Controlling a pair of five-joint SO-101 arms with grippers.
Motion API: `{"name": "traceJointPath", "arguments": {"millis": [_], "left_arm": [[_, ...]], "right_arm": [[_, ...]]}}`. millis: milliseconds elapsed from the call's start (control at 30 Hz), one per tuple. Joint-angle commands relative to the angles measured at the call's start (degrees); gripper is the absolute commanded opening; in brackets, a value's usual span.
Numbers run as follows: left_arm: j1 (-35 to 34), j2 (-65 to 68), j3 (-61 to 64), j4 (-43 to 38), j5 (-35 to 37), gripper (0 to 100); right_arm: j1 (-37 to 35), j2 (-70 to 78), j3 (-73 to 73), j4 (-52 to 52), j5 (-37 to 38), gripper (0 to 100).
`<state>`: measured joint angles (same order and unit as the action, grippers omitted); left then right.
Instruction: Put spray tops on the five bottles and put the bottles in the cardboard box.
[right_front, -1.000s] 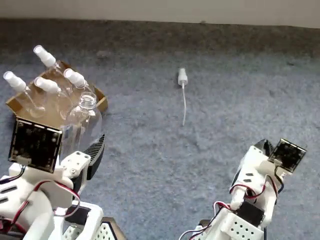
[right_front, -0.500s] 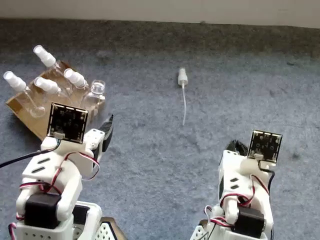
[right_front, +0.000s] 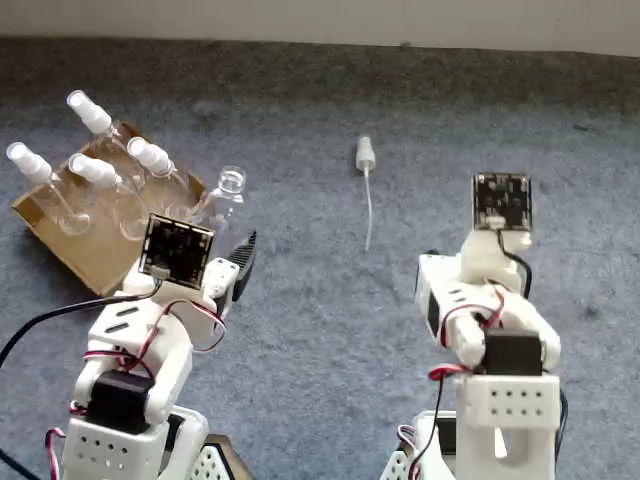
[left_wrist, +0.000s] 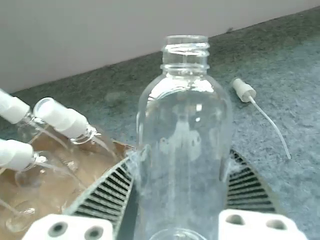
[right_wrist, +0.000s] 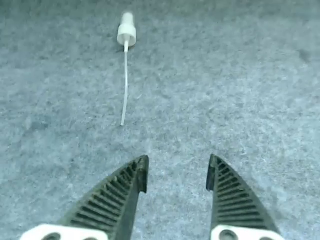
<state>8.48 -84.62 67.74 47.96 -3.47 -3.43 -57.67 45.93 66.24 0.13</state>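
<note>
My left gripper (left_wrist: 182, 156) is shut on a clear bottle (left_wrist: 184, 135) with an open neck and no top, held upright just right of the cardboard box (right_front: 85, 255). From above, this bottle (right_front: 226, 192) rises ahead of the left arm. Several bottles with white spray tops (right_front: 95, 172) lie in the box. One loose spray top (right_front: 365, 154) with a long thin tube lies on the carpet at centre back. My right gripper (right_wrist: 176, 161) is open and empty, well above the carpet, a little short of the tube end of the spray top (right_wrist: 125, 33).
Grey carpet covers the whole table. A darker strip and a pale wall (right_front: 320, 20) run along the back. The box's brown floor (left_wrist: 47, 187) sits close beside the held bottle, and open carpet lies between the two arms.
The left arm has carried the open bottle to the right, off the box's edge towards the centre. The right arm has swung up and forward towards the loose spray top.
</note>
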Motion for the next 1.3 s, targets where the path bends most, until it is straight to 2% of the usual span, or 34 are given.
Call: {"name": "traceJointPath", "arguments": {"millis": [0, 167, 300, 533, 1067, 1267], "left_arm": [[3.9, -0.7, 2.1, -4.9, -0.2, 7], [4.4, -0.7, 5.1, -9.6, -0.1, 7], [4.4, -0.7, 6.3, -9.8, -0.1, 7], [4.4, -0.7, 8.7, -9.8, -0.2, 7], [3.9, -0.7, 10.4, -9.8, -0.5, 8], [3.9, -0.7, 11.2, -9.8, -0.5, 8]], "right_arm": [[-2.9, 12.2, -10.8, 0.5, -1.8, 18.0], [-6.4, 27.8, -26.4, 8.2, -2.1, 18.0], [-7.4, 38.7, -38.7, 10.5, -2.1, 18.0], [-9.7, 57.2, -57.5, 10.8, -2.1, 18.0], [-9.9, 97.9, -104.0, 10.7, -2.1, 18.5], [-10.2, 108.4, -114.2, 10.2, -1.5, 21.2]]}}
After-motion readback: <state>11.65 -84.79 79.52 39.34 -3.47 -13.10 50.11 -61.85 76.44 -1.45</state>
